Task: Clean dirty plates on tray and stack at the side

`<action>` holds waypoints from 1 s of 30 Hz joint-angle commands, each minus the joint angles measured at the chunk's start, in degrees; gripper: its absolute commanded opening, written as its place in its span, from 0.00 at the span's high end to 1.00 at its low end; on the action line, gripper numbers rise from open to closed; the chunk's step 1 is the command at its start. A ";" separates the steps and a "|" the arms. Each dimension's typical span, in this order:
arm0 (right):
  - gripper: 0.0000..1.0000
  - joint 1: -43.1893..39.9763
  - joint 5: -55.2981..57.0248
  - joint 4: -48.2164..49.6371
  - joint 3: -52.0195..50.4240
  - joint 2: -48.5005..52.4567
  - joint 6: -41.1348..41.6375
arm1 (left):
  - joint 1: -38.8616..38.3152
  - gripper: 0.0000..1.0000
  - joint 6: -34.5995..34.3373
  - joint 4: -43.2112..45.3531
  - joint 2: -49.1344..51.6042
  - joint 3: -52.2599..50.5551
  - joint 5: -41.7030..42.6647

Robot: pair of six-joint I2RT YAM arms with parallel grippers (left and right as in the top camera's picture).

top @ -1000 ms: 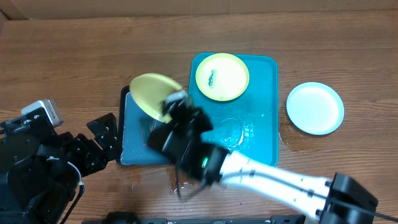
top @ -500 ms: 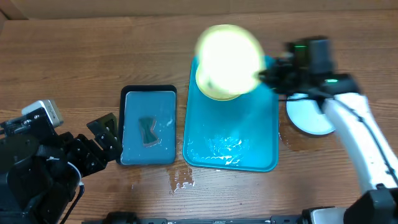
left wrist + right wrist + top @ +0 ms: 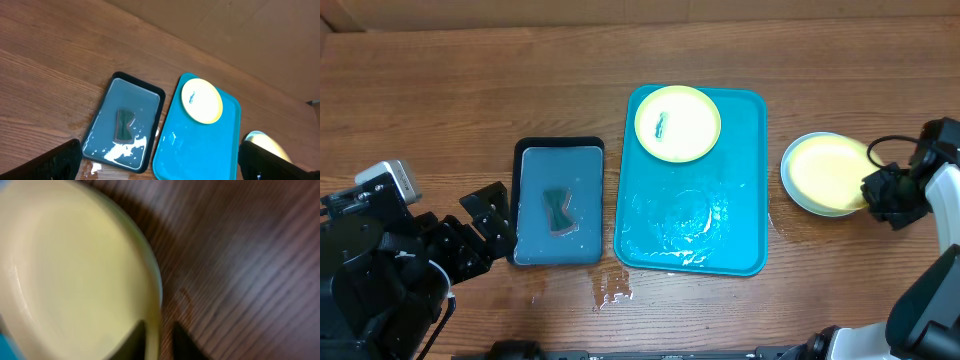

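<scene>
Plates (image 3: 828, 168) are being stacked just right of the tray (image 3: 740, 255): the upper one, right side up, is being pinched at its rim by the right gripper (image 3: 873, 190) over the teal-rimmed plate (image 3: 787, 184), and should be centred and settled flat before release, while the left gripper (image 3: 492, 222) is being held wide apart, idle.

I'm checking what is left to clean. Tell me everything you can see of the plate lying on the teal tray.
The plate is small and round, with a lime-green rim and a pale, whitish centre, and it looks like smooth plastic. It lies flat, right side up, at the far end of the teal tray, inside the raised rim. A short dark blue-green smear marks it just left of centre. Only the tray touches it.
</scene>
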 commanded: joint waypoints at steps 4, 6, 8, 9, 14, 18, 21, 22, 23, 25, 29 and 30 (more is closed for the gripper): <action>0.49 9.60 -13.25 -0.37 6.78 -2.51 -13.73 | 0.09 0.00 0.22 0.20 0.09 0.42 0.59; 0.48 17.03 -14.36 0.48 10.54 -3.04 -17.44 | 0.09 0.00 0.22 0.20 0.09 0.42 0.59; 0.48 22.14 -14.29 3.08 11.41 -3.04 -19.41 | 0.09 0.00 0.22 0.20 0.09 0.42 0.59; 0.48 26.73 -12.63 6.71 11.39 -2.99 -19.61 | 0.09 0.00 0.22 0.20 0.09 0.42 0.59; 0.44 40.13 4.22 20.98 10.93 1.86 -19.50 | 0.09 0.00 0.22 0.20 0.09 0.42 0.59; 0.37 43.19 6.78 30.82 10.93 11.19 -19.52 | 0.09 0.00 0.22 0.20 0.09 0.42 0.59; 0.34 43.17 6.75 35.87 10.95 17.88 -19.52 | 0.09 0.00 0.22 0.20 0.09 0.42 0.59; 0.33 43.17 6.80 36.92 10.95 19.89 -19.52 | 0.09 0.00 0.22 0.20 0.09 0.42 0.59; 0.32 43.17 6.78 37.46 10.95 21.33 -19.50 | 0.09 0.00 0.22 0.20 0.09 0.42 0.59; 0.32 43.17 6.75 37.64 10.95 22.97 -19.47 | 0.09 0.00 0.22 0.20 0.09 0.42 0.59; 0.92 43.17 6.38 34.95 10.97 23.26 -18.12 | 0.09 0.00 0.22 0.20 0.09 0.42 0.59; 0.96 43.17 6.21 32.96 10.97 23.12 -16.26 | 0.09 0.00 0.22 0.20 0.09 0.42 0.59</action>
